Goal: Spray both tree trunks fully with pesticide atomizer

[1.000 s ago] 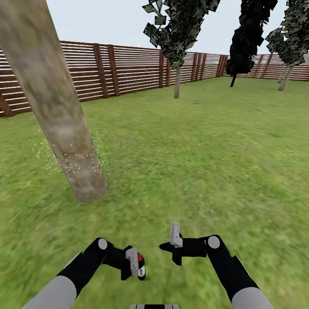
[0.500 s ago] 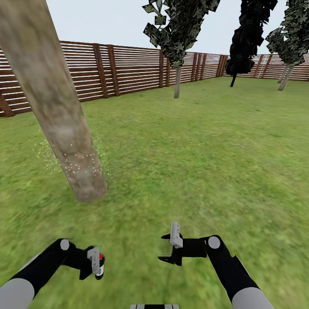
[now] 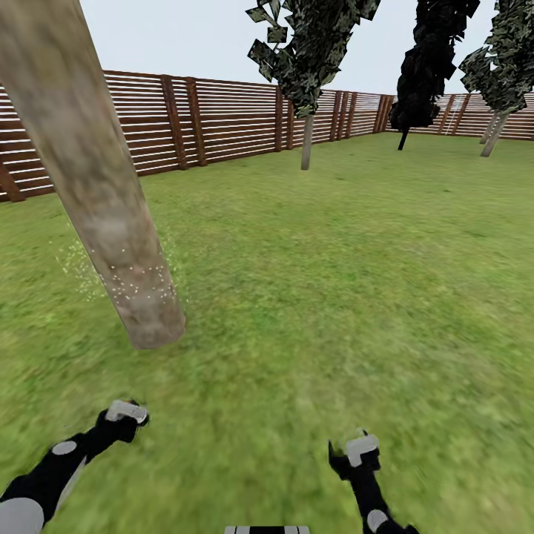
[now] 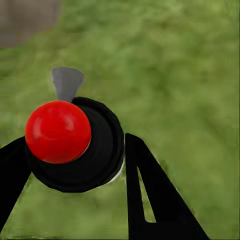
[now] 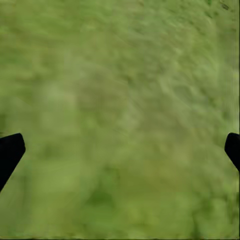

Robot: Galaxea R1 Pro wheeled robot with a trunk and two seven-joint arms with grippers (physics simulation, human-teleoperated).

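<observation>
The pesticide atomizer, a black bottle with a red cap and a grey nozzle, sits between the black fingers of my left gripper, which is shut on it. In the head view the left gripper hangs low over the grass, below and a little left of the base of the near tree trunk. This thick pale grey-brown trunk leans across the left side and carries white spray specks near its base. A second pale-trunked tree stands far off by the fence. My right gripper is low at the right, open, with only grass between its fingertips.
Green lawn stretches ahead to a brown slatted fence. A slim near-black tree and another leafy tree stand at the back right. A corner of the near trunk shows in the left wrist view.
My right arm has drawn back and down toward me. The left arm swung out to the left with the atomizer; the right gripper dropped from the middle to the lower right.
</observation>
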